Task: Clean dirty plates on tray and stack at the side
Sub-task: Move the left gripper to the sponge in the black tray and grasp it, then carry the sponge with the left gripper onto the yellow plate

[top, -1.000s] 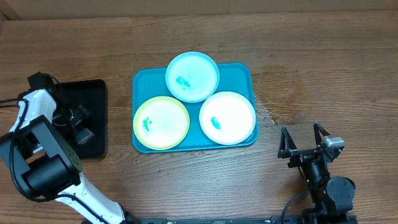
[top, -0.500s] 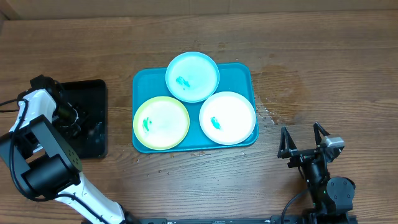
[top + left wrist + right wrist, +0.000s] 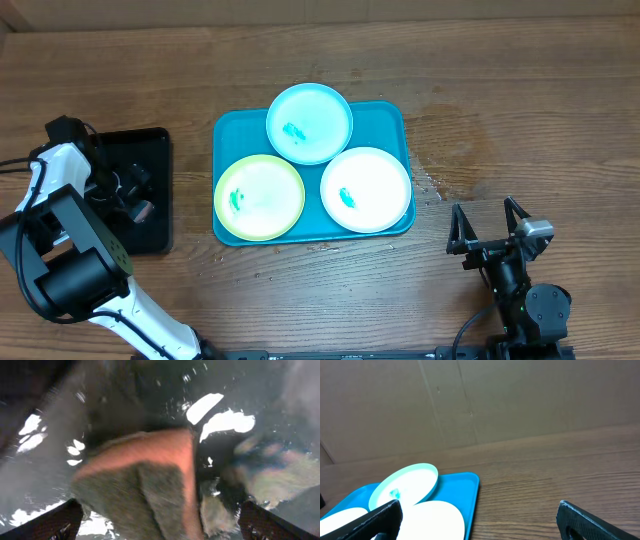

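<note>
1. The blue tray (image 3: 388,113) lies in the middle of the wooden table (image 3: 520,100), and all three plates are on it.
2. The light blue plate (image 3: 309,123) sits at 12 o'clock on the tray. It hangs over the far rim, and its near edge overlaps the rims of the other two plates.
3. The yellow-green plate (image 3: 259,197) is at 8 o'clock on the tray and the white plate (image 3: 365,189) is at 4 o'clock. Their rims almost meet.
4. Each plate has a small green smear on it. In the overhead view each smear lies toward 8 or 9 o'clock from the plate's middle.
5. A smaller black tray (image 3: 155,148) lies at 9 o'clock from the blue tray, apart from it.
6. The left claw (image 3: 138,195) is down in the black tray with its fingers spread wide.
7. In the left wrist view a sponge (image 3: 145,480) lies between those fingers on the wet, shiny floor of the black tray. It is orange with a grey-green scrubbing face. There is a clear gap between it and one finger, so it is not clamped.
8. The right claw (image 3: 483,215) is at about 4 o'clock from the blue tray, off it and above bare wood. Its fingers are spread apart and hold nothing.
9. The right wrist view looks across the table at the light blue and white plates on the tray's corner.
</note>
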Robot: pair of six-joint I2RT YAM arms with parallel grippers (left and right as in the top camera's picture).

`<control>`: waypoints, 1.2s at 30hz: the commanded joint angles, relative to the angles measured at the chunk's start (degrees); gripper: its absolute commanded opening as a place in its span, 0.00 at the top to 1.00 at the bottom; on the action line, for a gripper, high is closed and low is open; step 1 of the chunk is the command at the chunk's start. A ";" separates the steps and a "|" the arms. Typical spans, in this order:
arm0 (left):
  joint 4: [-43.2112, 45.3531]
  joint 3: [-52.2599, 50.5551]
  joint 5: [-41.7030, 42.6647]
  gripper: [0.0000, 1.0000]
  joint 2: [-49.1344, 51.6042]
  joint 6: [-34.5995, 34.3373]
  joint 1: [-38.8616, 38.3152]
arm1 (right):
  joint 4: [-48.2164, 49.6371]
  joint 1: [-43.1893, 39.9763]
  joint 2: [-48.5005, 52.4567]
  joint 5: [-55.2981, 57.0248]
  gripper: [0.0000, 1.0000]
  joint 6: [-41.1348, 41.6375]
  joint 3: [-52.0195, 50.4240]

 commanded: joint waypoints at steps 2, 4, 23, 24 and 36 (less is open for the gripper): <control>0.26 0.37 -3.76 0.27 1.14 0.46 0.00 | 0.31 -0.22 -0.57 0.37 0.00 -0.22 -0.61; 0.24 0.37 -3.74 0.55 1.14 0.46 0.00 | 0.31 -0.22 -0.57 0.37 0.00 -0.22 -0.61; -6.99 2.67 1.95 0.18 1.14 0.46 -0.07 | 0.31 -0.22 -0.57 0.37 0.00 -0.22 -0.61; -7.06 2.67 1.97 0.29 1.14 0.46 -0.07 | 0.31 -0.22 -0.57 0.37 0.00 -0.22 -0.61; -12.22 8.17 1.88 0.96 1.11 0.46 0.04 | 0.31 -0.22 -0.57 0.37 0.00 -0.22 -0.61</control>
